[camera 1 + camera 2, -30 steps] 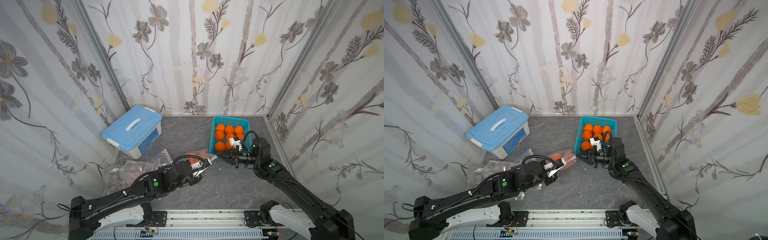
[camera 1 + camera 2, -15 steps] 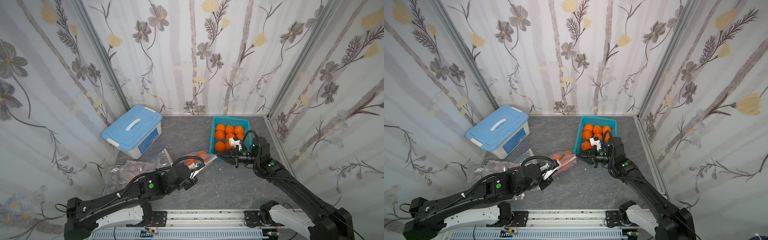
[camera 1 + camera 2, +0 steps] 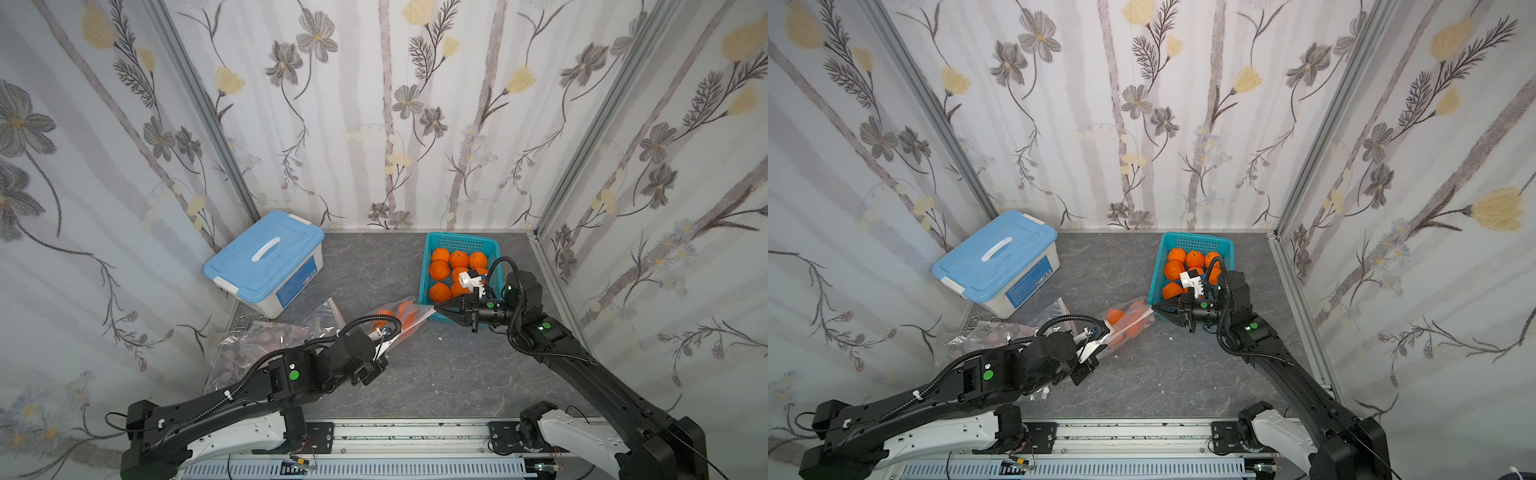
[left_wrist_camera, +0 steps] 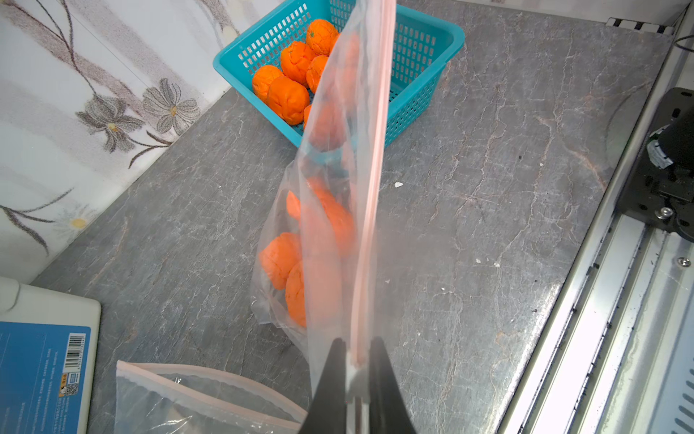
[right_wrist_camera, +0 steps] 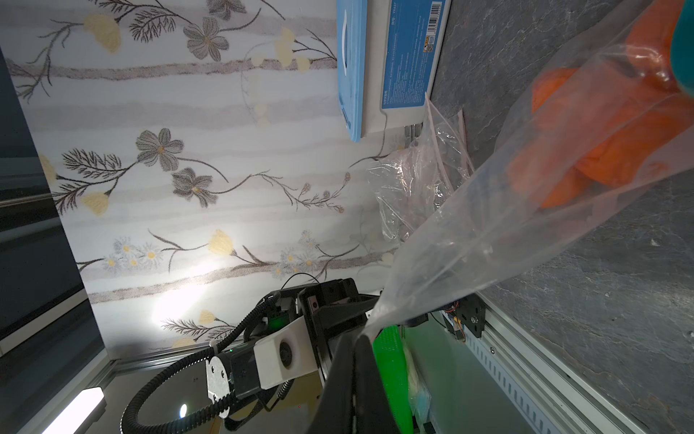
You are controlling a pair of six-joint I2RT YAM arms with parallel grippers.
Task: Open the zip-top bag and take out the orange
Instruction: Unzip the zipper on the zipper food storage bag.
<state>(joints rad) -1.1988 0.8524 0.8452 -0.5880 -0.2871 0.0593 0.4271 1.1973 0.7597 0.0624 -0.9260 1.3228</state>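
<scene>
A clear zip-top bag point(image 3: 401, 318) point(image 3: 1128, 323) hangs stretched between my two grippers, just off the grey table. Several oranges point(image 4: 279, 259) point(image 5: 616, 158) sit inside it. The left gripper point(image 4: 356, 351) point(image 3: 386, 338) is shut on the end of the bag's pink zip strip point(image 4: 371, 195), with a small white piece between its jaws. At the opposite corner, beside the basket, the right gripper point(image 5: 358, 338) point(image 3: 436, 307) point(image 3: 1154, 308) is shut on the bag's top edge. I cannot tell whether the zip is parted.
A teal basket point(image 3: 461, 239) point(image 4: 432, 34) holding several loose oranges point(image 3: 440, 270) stands at the back right, right behind the right gripper. A blue-lidded white box point(image 3: 266, 257) sits at the back left. Empty clear bags point(image 3: 257, 340) point(image 4: 187, 398) lie front left.
My left gripper has drawn away from the right one, leftward and toward the front, along the bag's top edge. The bag is stretched longer. The right gripper has stayed put.
</scene>
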